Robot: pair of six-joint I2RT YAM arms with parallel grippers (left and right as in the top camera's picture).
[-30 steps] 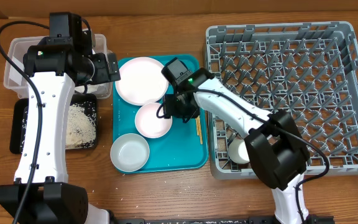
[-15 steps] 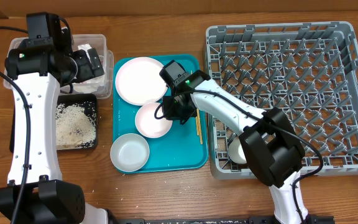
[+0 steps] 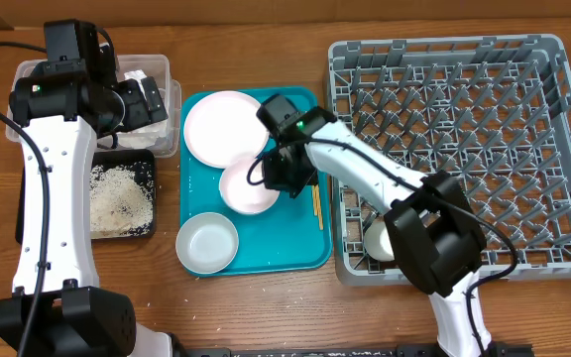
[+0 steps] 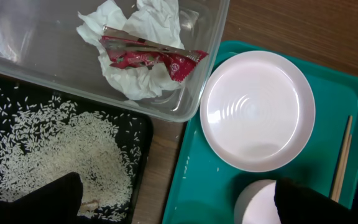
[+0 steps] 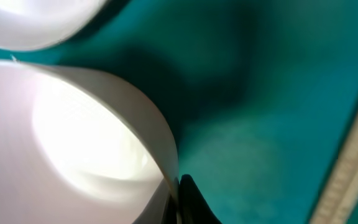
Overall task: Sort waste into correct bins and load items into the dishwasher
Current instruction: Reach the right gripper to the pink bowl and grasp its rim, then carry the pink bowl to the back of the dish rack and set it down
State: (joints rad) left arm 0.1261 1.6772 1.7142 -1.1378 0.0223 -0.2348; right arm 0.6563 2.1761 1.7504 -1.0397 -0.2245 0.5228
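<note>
Overhead, the small pink-white bowl [image 3: 246,188] sits on the teal serving tray [image 3: 266,253] with my right hand [image 3: 287,171] at the part of its rim that faces the dish rack [image 3: 444,45]. In the right wrist view one finger [image 5: 191,202] is pressed against the outside of the bowl's wall. The pinch is fully closed on the rim.

The pink-white plate [image 3: 224,127] lies just past the bowl on the side away from my hand, close enough that they may be touching. A white bowl [image 3: 207,243] sits farther off on the same tray. The wooden chopsticks [image 3: 317,206] lie just beside my hand on the rack side, and the rack itself is beyond them.

My left hand [image 4: 179,190] hangs wide open and holds nothing. It is near the clear tub [image 4: 17,43], which has the napkin [image 4: 135,25] and red wrapper [image 4: 148,57] in it. The rice [image 4: 61,143] is in the black tray [image 4: 138,130] close by.

The main risk I see is the grip. A pinch on a smooth, thin rim could let the bowl swing down or slip out as I lift. If I lift low, the bowl could nudge the plate or drag the chopsticks off the tray. Its base could also clip the rack's near wall on the way over.
</note>
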